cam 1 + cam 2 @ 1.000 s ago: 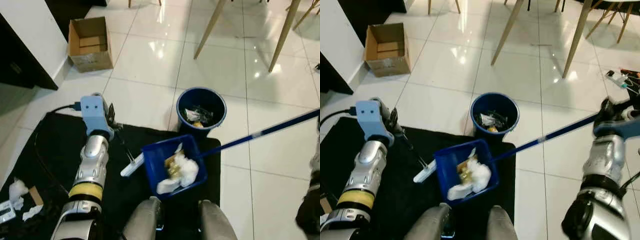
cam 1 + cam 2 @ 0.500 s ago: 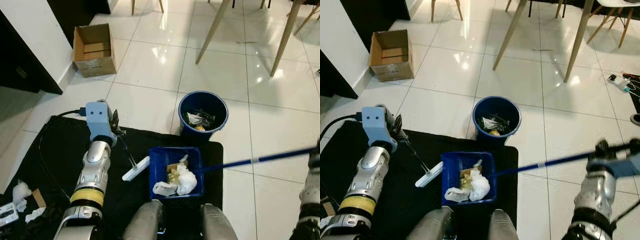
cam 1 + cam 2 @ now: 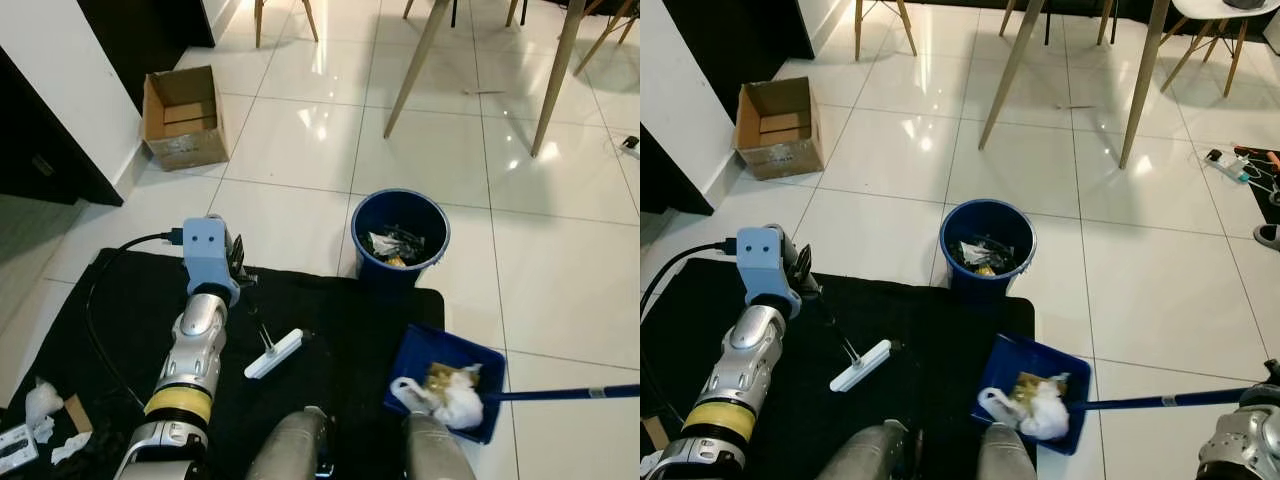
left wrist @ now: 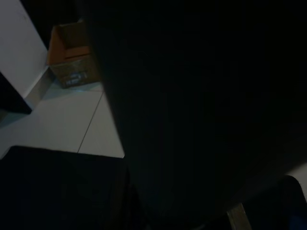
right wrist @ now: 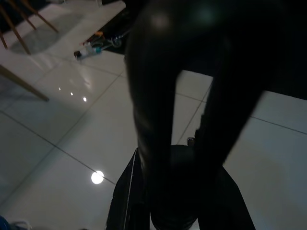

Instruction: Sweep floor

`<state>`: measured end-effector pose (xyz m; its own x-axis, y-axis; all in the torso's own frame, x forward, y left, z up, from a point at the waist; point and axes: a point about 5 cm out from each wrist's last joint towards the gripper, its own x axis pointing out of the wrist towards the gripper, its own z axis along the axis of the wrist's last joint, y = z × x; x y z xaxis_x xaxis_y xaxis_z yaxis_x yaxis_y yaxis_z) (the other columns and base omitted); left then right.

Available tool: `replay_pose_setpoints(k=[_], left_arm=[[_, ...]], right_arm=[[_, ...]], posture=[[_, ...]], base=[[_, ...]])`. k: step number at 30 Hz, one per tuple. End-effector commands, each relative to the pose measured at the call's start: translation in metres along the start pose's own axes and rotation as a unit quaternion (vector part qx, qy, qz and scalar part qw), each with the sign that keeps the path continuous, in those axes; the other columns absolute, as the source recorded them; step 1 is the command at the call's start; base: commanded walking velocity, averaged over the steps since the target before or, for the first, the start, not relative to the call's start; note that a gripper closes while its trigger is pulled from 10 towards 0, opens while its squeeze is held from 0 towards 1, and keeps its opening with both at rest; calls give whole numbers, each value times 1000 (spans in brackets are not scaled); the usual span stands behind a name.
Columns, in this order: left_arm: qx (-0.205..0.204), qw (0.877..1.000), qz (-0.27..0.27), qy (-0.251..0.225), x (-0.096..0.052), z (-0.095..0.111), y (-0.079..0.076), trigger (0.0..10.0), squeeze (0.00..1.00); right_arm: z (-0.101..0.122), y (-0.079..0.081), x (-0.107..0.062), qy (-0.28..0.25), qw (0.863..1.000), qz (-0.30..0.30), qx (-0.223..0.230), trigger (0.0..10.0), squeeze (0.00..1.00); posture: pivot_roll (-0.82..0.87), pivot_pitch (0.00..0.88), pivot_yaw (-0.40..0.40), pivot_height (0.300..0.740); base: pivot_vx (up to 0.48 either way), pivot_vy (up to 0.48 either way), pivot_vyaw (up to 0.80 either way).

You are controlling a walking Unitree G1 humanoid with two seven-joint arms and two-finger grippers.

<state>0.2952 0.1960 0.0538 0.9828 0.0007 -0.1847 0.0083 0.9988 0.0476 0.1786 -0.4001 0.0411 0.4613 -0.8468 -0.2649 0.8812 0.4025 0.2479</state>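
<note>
A blue dustpan point(image 3: 1032, 392) loaded with white and yellow litter sits low over the right edge of the black mat point(image 3: 110, 320); I cannot tell if it touches the floor. Its long blue handle point(image 3: 1170, 402) runs right to my right gripper point(image 5: 178, 163), which is shut on it. My left gripper point(image 3: 238, 272) is over the mat, shut on the thin handle of a small brush whose white head point(image 3: 274, 353) rests on the mat. The blue bin point(image 3: 400, 235), with litter inside, stands just beyond the mat.
An open cardboard box point(image 3: 180, 115) stands at the far left by a dark cabinet. Wooden table and chair legs point(image 3: 415, 60) rise beyond the bin. A power strip point(image 3: 1225, 165) lies at the far right. Paper scraps point(image 3: 40, 405) lie on the mat's near left corner.
The loaded dustpan has swung from right in front of the bin down and to the right, to the mat's right edge. The left arm and brush have barely moved.
</note>
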Motion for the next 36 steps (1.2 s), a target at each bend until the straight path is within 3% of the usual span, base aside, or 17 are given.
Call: replay_pose_setpoints(k=[1, 7, 8, 9, 10, 11, 14, 25, 30, 36], left_arm=[[6, 999, -2, 35, -2, -11, -4, 10000, 0], [29, 999, -18, 37, -1, -9, -9, 10000, 0], [35, 999, -19, 35, 0, -9, -10, 10000, 0], [35, 999, -19, 35, 0, -9, -10, 10000, 0], [35, 999, -19, 32, 1, -9, -10, 10000, 0], [33, 999, -18, 35, 1, -10, -11, 10000, 0], [33, 999, -17, 36, 2, -10, -11, 10000, 0], [29, 999, -15, 36, 0, -9, -12, 10000, 0], [21, 999, -14, 34, 1, -9, -12, 10000, 0], [23, 999, -27, 38, 1, -10, -12, 10000, 0]], right_arm=[[11, 13, 3, -27, 999, 20, -21, 10000, 0], [20, 29, 8, -34, 997, 53, -47, 10000, 0], [8, 41, 6, 5, 994, 103, -49, 10000, 0], [8, 41, 6, 5, 994, 103, -49, 10000, 0], [-4, 49, 2, 39, 989, 134, -53, 10000, 0], [-16, 55, -3, 60, 982, 164, -77, 10000, 0], [-24, 59, -7, 72, 976, 180, -96, 10000, 0], [-36, 67, -14, 89, 973, 190, -100, 10000, 0], [-36, 67, -14, 88, 973, 189, -98, 10000, 0], [-5, 87, -5, 48, 979, 192, -46, 10000, 0]], posture=[[3, 65, -2, 740], [4, 60, -2, 740], [-1, 53, -3, 740], [-1, 53, -3, 740], [-1, 48, -4, 740], [2, 48, -5, 740], [5, 46, -7, 740], [19, 54, -16, 740], [23, 59, -12, 740], [15, 62, -4, 740]], base=[[0, 0, 0], [0, 0, 0], [0, 0, 0], [0, 0, 0], [0, 0, 0], [0, 0, 0], [0, 0, 0], [0, 0, 0], [0, 0, 0], [0, 0, 0]])
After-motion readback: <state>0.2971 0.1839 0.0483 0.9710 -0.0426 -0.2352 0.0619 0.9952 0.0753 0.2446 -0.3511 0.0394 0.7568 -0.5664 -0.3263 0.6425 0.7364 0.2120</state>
